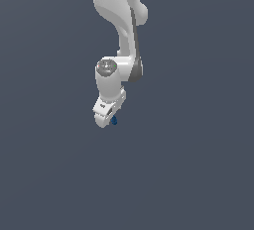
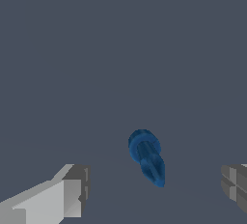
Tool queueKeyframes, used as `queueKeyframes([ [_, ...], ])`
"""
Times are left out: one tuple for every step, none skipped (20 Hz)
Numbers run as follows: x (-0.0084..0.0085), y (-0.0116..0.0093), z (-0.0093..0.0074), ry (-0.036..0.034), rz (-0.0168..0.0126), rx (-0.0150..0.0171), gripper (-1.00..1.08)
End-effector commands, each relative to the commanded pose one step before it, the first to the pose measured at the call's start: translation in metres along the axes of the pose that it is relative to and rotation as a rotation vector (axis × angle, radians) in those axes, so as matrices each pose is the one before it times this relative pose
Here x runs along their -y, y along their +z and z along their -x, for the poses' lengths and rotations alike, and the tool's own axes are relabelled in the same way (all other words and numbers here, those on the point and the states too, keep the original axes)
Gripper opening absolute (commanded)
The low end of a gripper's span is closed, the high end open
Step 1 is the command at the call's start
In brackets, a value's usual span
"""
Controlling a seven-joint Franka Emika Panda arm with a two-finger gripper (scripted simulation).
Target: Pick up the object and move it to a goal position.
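The object (image 2: 146, 157) is a tiny dark blue elongated piece with a thicker knobbly end. In the wrist view it lies on the grey floor between my two fingers, apart from both. In the exterior view only a small blue bit of the object (image 1: 114, 121) shows beside the white gripper (image 1: 106, 120), which hangs tilted just over it. The gripper (image 2: 154, 189) is open, with one finger (image 2: 72, 191) and the other finger (image 2: 235, 184) wide apart and nothing between the pads.
A plain dark grey floor (image 1: 188, 174) fills both views. The white arm (image 1: 119, 16) comes down from the upper part of the exterior view.
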State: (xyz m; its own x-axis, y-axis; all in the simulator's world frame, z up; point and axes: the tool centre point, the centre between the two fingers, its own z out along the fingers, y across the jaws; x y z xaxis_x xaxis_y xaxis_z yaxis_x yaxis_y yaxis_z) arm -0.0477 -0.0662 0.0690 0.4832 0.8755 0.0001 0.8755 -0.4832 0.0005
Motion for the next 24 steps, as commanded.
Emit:
queueKeyframes([
  [0.00069, 0.01251, 0.0001, -0.00143, -0.0007, 0.00011, 1.0],
  [-0.00008, 0.00393, 0.00019, 0.0, 0.0, 0.0, 1.0],
  [-0.00003, 0.00322, -0.00013, -0.00049, 0.00005, 0.0, 1.0],
  [-0.00019, 0.00259, 0.00006, 0.0, 0.0, 0.0, 1.0],
  [-0.00021, 0.00195, 0.00002, 0.0, 0.0, 0.0, 1.0],
  [-0.0002, 0.00135, -0.00001, 0.0, 0.0, 0.0, 1.0],
  [-0.00014, 0.00079, -0.00002, 0.0, 0.0, 0.0, 1.0],
  [-0.00005, 0.00026, -0.00001, 0.0, 0.0, 0.0, 1.0],
  [0.0, 0.0, 0.0, 0.0, 0.0, 0.0, -1.0],
  [0.0, 0.0, 0.0, 0.0, 0.0, 0.0, -1.0],
  [0.0, 0.0, 0.0, 0.0, 0.0, 0.0, -1.0],
  [0.0, 0.0, 0.0, 0.0, 0.0, 0.0, -1.0],
  [0.0, 0.0, 0.0, 0.0, 0.0, 0.0, -1.0],
  [0.0, 0.0, 0.0, 0.0, 0.0, 0.0, -1.0],
  [0.0, 0.0, 0.0, 0.0, 0.0, 0.0, -1.0],
  [0.0, 0.0, 0.0, 0.0, 0.0, 0.0, -1.0],
  [0.0, 0.0, 0.0, 0.0, 0.0, 0.0, -1.0],
  [0.0, 0.0, 0.0, 0.0, 0.0, 0.0, -1.0],
  [-0.00005, -0.00002, -0.00001, 0.0, 0.0, 0.0, -1.0],
  [-0.00003, -0.00028, 0.00005, 0.0, 0.0, 0.0, -1.0],
  [-0.0001, -0.00085, 0.00014, 0.0, 0.0, 0.0, -1.0],
  [-0.00016, -0.00142, 0.00023, 0.0, 0.0, 0.0, -1.0],
  [-0.00022, -0.00199, 0.00032, 0.0, 0.0, 0.0, -1.0],
  [-0.00021, -0.0027, 0.00026, -0.00028, 0.00033, 0.00021, -1.0],
])
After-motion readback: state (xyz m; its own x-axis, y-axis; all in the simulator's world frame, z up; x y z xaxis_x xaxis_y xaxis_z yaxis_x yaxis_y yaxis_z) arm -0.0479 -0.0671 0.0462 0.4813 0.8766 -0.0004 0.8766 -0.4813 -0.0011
